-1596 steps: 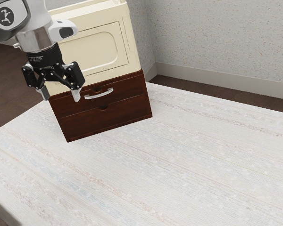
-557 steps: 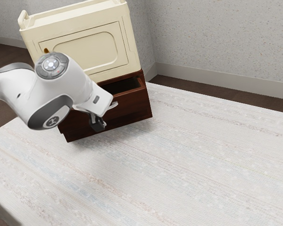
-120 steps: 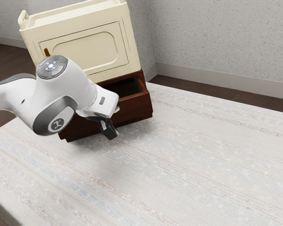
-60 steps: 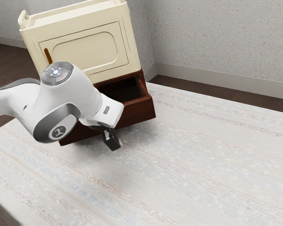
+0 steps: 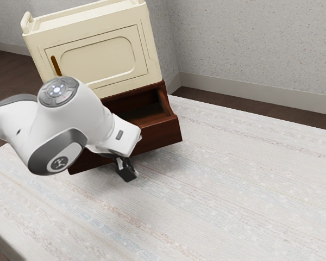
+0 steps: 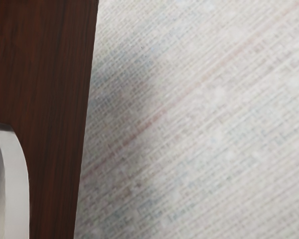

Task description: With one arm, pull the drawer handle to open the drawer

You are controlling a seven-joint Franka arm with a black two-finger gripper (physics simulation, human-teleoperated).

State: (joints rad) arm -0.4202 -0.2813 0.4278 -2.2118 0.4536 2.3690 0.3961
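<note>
1. The drawer [image 5: 160, 134] stands open below the cream cabinet [image 5: 100, 54], its inside partly in sight;
2. the pale, curved handle [image 6: 16, 184] is on the drawer's brown front;
3. the gripper [image 5: 129, 175] is tilted downward at that front, above the cloth [image 5: 233, 190]; whether it is spread or closed, one cannot tell.

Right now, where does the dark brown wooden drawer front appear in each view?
Exterior view: the drawer front is below the cream cabinet, partly behind the white arm.
Wrist view: behind the curved silver handle.
Shared landmark: the pale striped woven cloth beyond its edge.
</note>
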